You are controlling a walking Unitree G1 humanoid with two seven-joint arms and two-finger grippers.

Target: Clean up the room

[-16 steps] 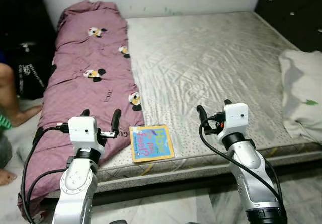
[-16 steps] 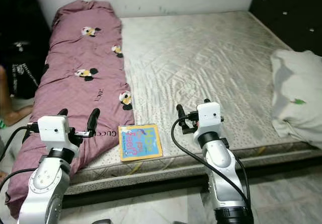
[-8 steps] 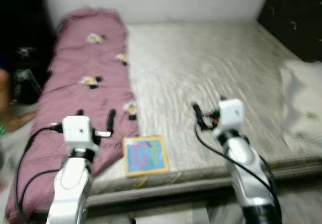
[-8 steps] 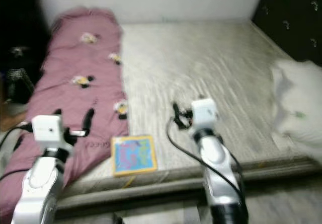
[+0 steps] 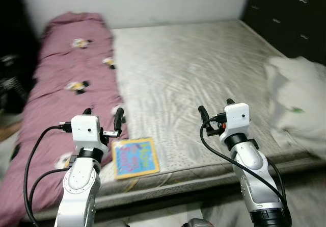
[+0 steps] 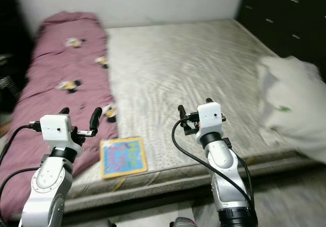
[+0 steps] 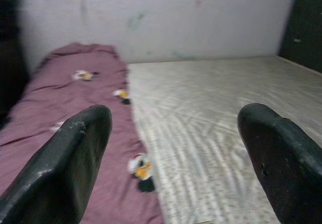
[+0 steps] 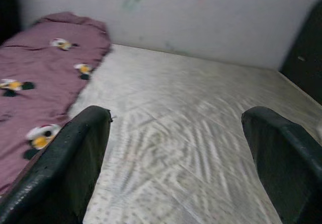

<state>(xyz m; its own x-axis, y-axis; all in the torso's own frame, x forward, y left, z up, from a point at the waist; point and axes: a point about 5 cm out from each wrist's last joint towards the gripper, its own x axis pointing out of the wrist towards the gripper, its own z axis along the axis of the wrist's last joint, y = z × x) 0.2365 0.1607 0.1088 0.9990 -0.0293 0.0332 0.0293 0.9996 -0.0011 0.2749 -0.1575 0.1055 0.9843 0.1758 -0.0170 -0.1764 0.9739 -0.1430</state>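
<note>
Left tool (image 5: 103, 118), fingers spread and empty like the right tool (image 5: 215, 110), is held nearer the book (image 5: 134, 157), which is seen flat at the bed's (image 5: 193, 74) near edge, just below and inward.
</note>
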